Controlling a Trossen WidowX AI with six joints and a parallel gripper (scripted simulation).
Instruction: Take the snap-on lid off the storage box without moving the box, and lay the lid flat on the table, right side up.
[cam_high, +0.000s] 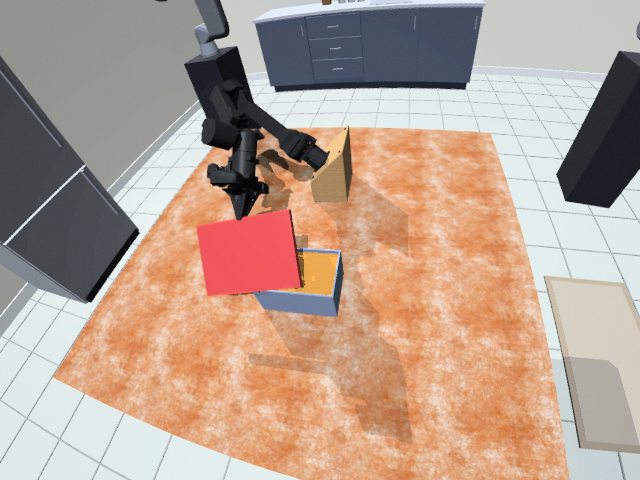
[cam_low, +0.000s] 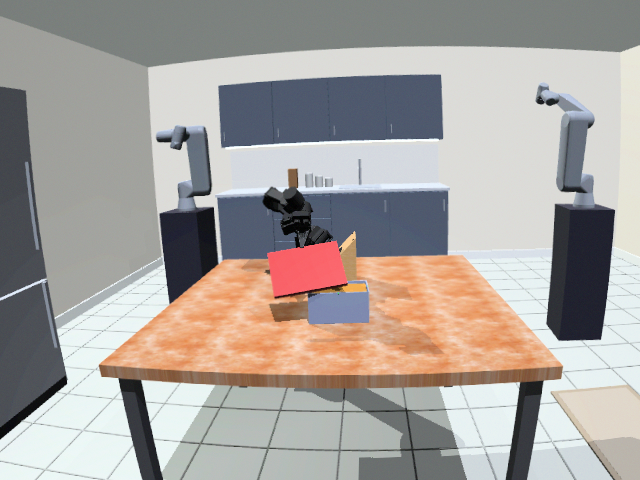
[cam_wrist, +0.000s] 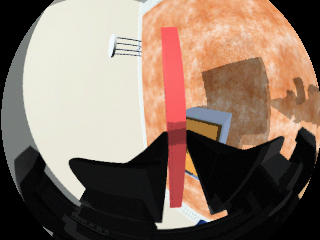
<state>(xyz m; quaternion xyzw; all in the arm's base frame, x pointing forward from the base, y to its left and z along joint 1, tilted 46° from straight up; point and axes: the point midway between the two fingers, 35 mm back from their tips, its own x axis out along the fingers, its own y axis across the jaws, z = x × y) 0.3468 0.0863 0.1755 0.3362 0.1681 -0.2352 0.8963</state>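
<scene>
My gripper (cam_high: 241, 215) (cam_low: 301, 244) (cam_wrist: 176, 135) is shut on the far edge of the red lid (cam_high: 250, 253) (cam_low: 307, 268) (cam_wrist: 174, 85). The lid is held in the air, tilted, its red top face toward the top and exterior views. It hangs above and to the left of the storage box and covers the box's left part in the top view. The blue-grey storage box (cam_high: 299, 303) (cam_low: 338, 308) (cam_wrist: 226, 127) stands upright on the table, open, with an orange-brown inside showing. Whether the lid's lower edge touches the box cannot be told.
A wooden wedge-shaped block (cam_high: 331, 180) (cam_low: 349, 262) stands behind the box, close to the arm's base. The lid's shadow falls on the table (cam_high: 439, 320) (cam_low: 232, 341) around the box. The table's left edge lies beyond the lid.
</scene>
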